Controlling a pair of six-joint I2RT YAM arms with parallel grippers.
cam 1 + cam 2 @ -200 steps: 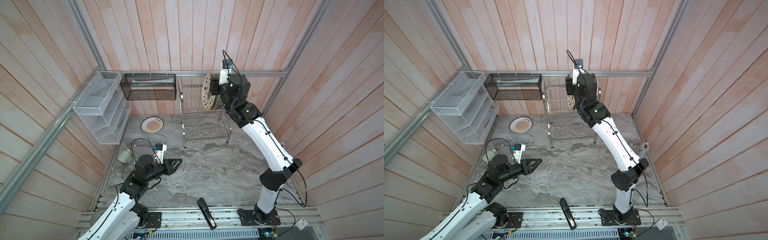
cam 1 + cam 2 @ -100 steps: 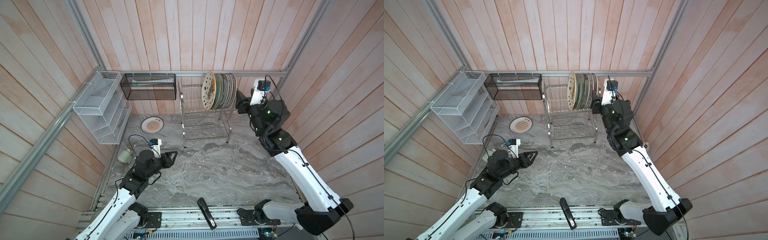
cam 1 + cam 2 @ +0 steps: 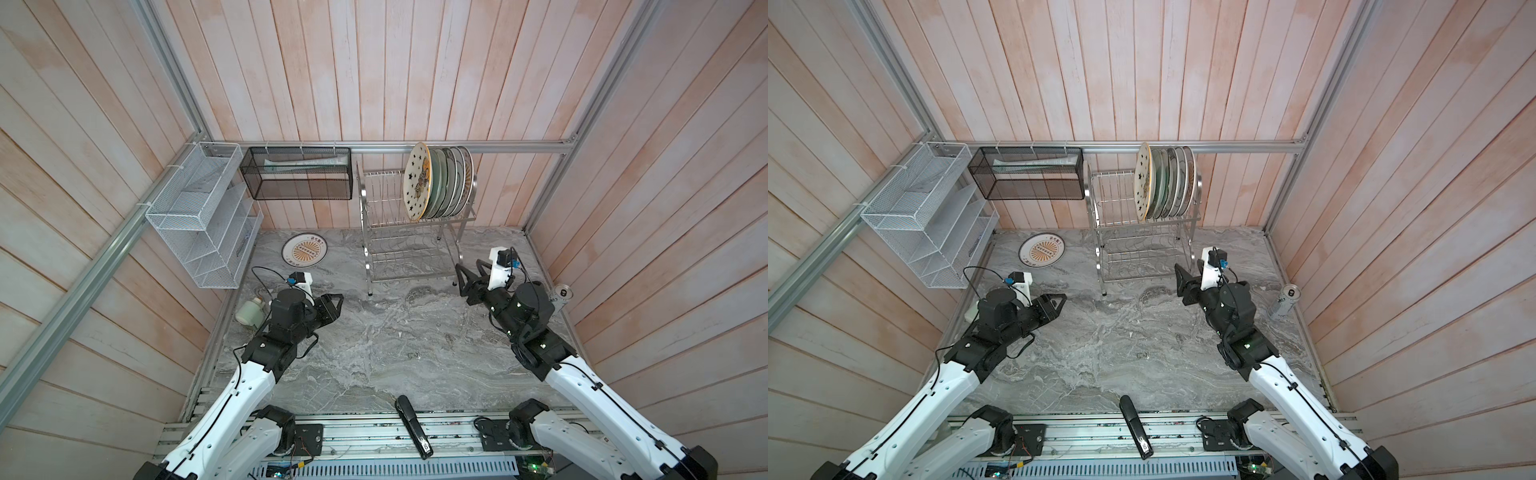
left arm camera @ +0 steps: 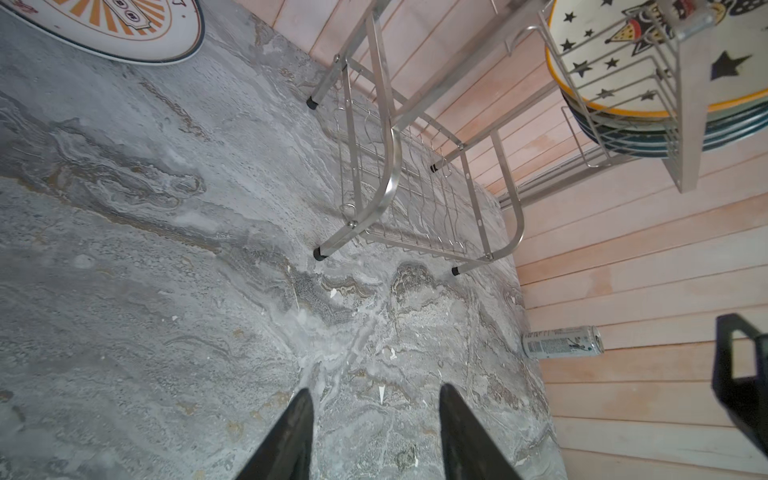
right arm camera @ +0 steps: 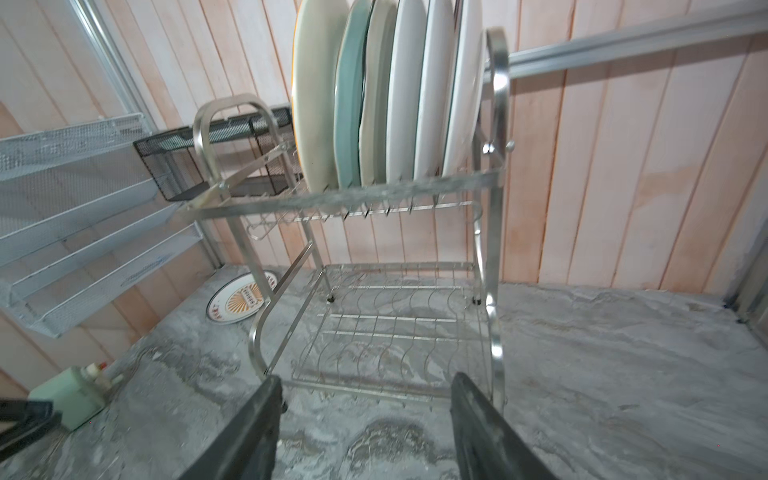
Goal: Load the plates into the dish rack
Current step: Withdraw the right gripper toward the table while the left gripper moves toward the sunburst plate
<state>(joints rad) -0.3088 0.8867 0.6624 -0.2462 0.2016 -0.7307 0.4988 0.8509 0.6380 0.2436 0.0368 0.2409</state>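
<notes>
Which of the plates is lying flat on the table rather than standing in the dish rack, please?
The orange-sunburst plate, flat on the table; the other six plates stand on edge in the dish rack's upper tier.

White mesh shelf on the left wall, black mesh basket on the back one. Green bottle at the left edge, drink can far right, black stapler-looking thing up front.
</notes>
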